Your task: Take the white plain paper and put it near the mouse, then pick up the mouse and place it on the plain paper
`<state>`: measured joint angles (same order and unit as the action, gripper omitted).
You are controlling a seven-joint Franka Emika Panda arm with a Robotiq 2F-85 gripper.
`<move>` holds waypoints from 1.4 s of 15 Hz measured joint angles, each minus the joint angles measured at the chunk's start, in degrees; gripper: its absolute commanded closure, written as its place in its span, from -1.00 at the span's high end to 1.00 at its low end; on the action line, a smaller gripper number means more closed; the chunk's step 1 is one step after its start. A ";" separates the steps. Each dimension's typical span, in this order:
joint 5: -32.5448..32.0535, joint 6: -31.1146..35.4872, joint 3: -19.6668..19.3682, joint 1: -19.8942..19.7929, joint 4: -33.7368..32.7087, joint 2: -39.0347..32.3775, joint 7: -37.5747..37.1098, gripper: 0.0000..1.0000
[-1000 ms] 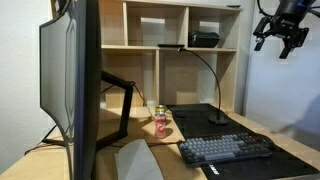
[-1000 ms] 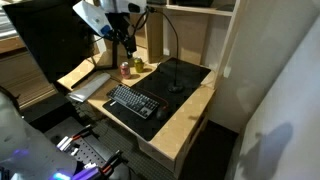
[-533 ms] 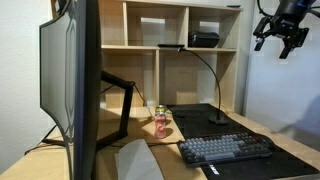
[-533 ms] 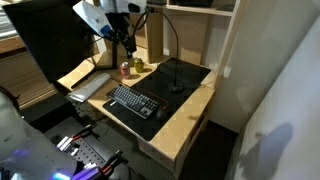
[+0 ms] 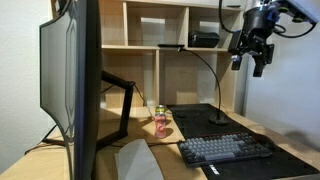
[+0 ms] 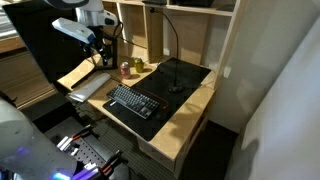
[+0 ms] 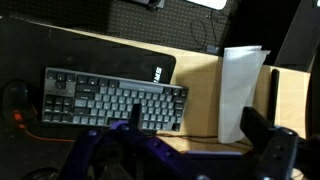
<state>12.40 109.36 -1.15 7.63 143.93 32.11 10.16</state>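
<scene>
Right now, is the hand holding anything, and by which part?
Nothing is held. The hand hangs open in the air above the desk; the white plain paper lies there beside the keyboard, untouched.

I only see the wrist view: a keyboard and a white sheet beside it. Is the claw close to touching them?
Observer: No. In an exterior view the gripper hangs high, beside the shelf unit's top row, far above the keyboard.
Operator: Anything near the white plain paper I'm missing?
Observer: A small pinkish can stands just beyond it.
Operator: Anything bigger?
Observer: A large monitor stands beside the sheet.
</scene>
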 measured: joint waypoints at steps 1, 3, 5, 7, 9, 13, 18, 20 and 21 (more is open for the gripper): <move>0.00 -0.21 0.50 0.85 0.18 -0.05 0.71 1.00; 0.00 -0.37 0.59 1.23 0.18 -0.07 1.62 1.00; 0.00 -0.44 0.39 1.22 0.18 -0.07 2.16 1.00; 0.00 -0.42 0.62 1.22 0.22 -0.26 2.01 1.00; 2.56 0.94 1.72 2.67 1.13 -2.15 2.59 1.00; 12.32 13.02 7.16 9.55 2.85 -11.28 3.25 1.00; 17.08 25.94 12.48 13.35 1.83 -22.19 1.77 1.00; 17.08 25.94 12.20 13.24 1.41 -22.38 1.77 1.00; 17.06 25.91 12.23 13.19 1.38 -22.31 1.77 1.00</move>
<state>29.46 135.27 11.07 20.83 145.31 9.80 11.93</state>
